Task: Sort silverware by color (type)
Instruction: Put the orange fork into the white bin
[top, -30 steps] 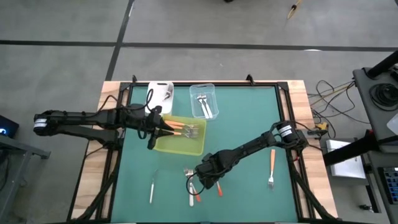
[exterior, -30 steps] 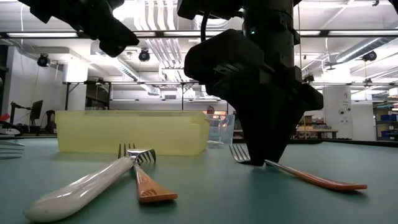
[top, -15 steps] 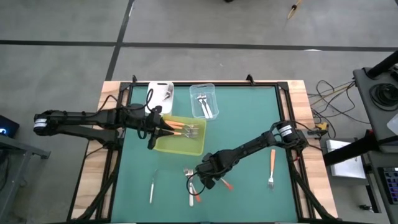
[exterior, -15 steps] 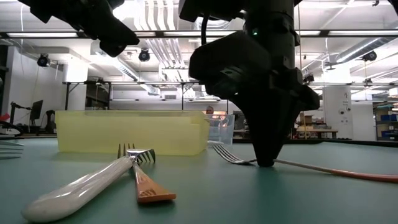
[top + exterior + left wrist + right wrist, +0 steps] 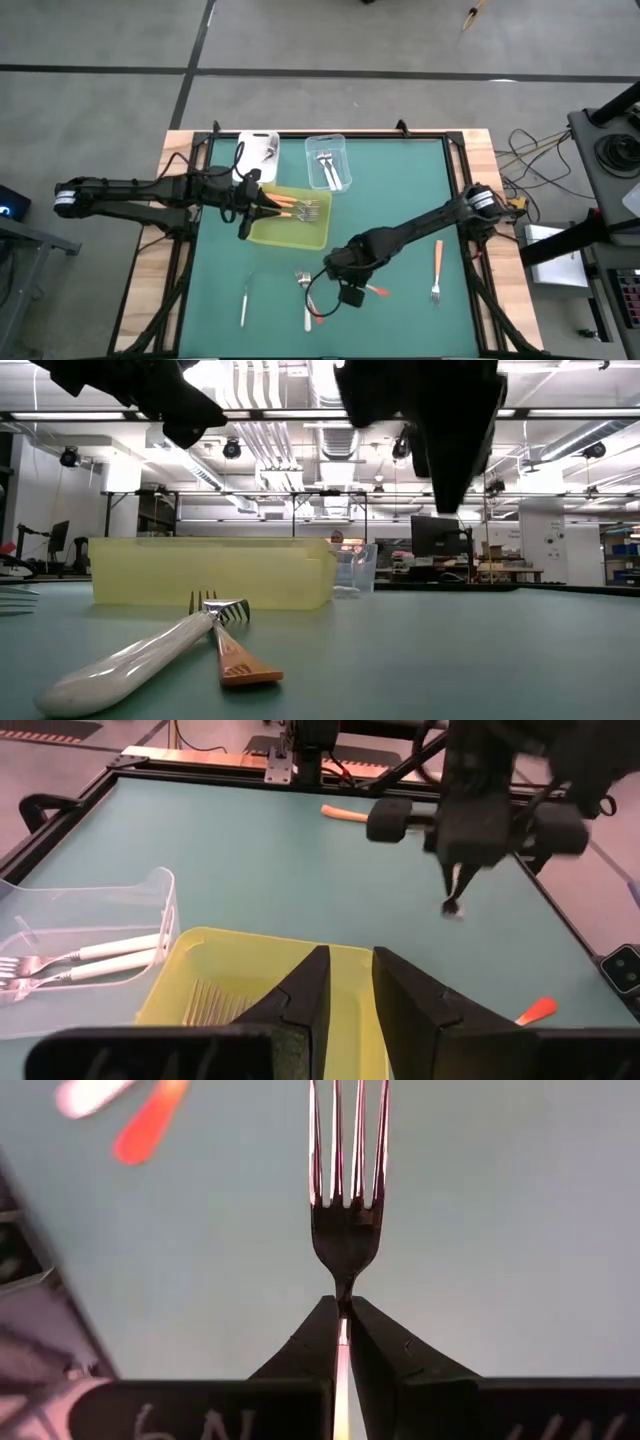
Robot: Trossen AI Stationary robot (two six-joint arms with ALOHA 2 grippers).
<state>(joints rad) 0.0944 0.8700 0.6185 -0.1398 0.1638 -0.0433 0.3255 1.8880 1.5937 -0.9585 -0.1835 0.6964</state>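
Note:
My right gripper (image 5: 350, 293) hangs over the near middle of the green table, shut on an orange-handled fork (image 5: 345, 1230). My left gripper (image 5: 262, 205) waits over the left end of the yellow-green tray (image 5: 290, 235), fingers (image 5: 300, 1000) slightly apart with nothing seen between them. Orange-handled forks (image 5: 300, 208) lie in the tray. More silverware rests flat on the table: a white-handled fork (image 5: 140, 660) crossing an orange-handled one (image 5: 240, 655), a white-handled piece (image 5: 244, 300) and an orange-handled fork (image 5: 437, 265). My right gripper pinches the fork's thin neck (image 5: 344, 1295), just behind the head, between its two fingertips. The fingers point steeply down and lie along the fork, whose tines stick out ahead while the orange handle (image 5: 378, 291) runs back. The fork is lifted clear of the table.
A clear tub (image 5: 328, 165) with white-handled forks and a white tub (image 5: 258, 150) stand at the far edge behind the tray. Bare green mat lies at the table's far right and around the right gripper.
My right gripper has shut on the orange-handled fork, which first swung round on the table. It then rose and rolled its wrist, lifting the fork clear, and drifted a little toward the table's right edge.

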